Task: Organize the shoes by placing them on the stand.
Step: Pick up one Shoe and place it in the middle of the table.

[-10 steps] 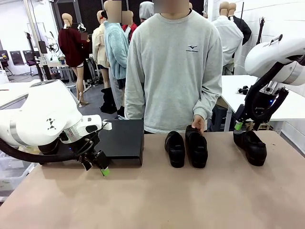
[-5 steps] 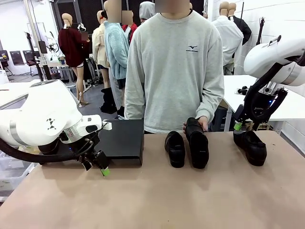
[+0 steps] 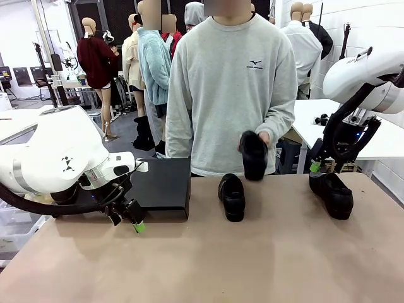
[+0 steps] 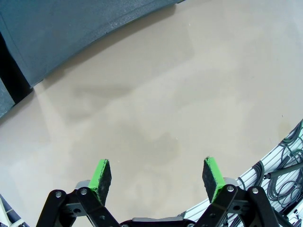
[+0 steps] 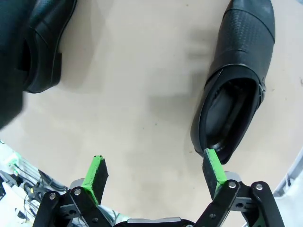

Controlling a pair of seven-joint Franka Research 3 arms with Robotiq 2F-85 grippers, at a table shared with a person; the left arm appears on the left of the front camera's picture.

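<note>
No shoe sits on the stand [image 3: 165, 183] as far as its dark top shows, so the sorting looks barely begun, with all three visible shoes yet to be placed. The stand lies on the robot's left part of the bench [image 3: 252, 265], its near-left corner partly hidden by the left arm. The left end effector [image 4: 157, 174] hangs low just in front of that corner. Its green pads are spread wide with only bare bench between them, and the stand's edge crosses the top of the left wrist view. The middle shoe [image 3: 232, 197] lies near the centre of the bench, heel toward the robot, a little to the right of the stand and not touching it. Above it and slightly to the right, the person's hand [image 3: 265, 137] holds the raised shoe [image 3: 254, 156] clear of the bench, in front of the grey sweatshirt; where it is headed cannot be told. The right shoe [image 3: 332, 196] lies near the bench's right end, well apart from the stand. The right end effector [image 5: 155, 172] hovers by its heel end, fingers spread and holding nothing. In the right wrist view one pad sits at the rim of the heel opening, but whether it touches cannot be told. Taking hold of this shoe seems the step in hand; after that comes a carry across most of the bench to the stand, and the other two shoes remain to be dealt with.
</note>
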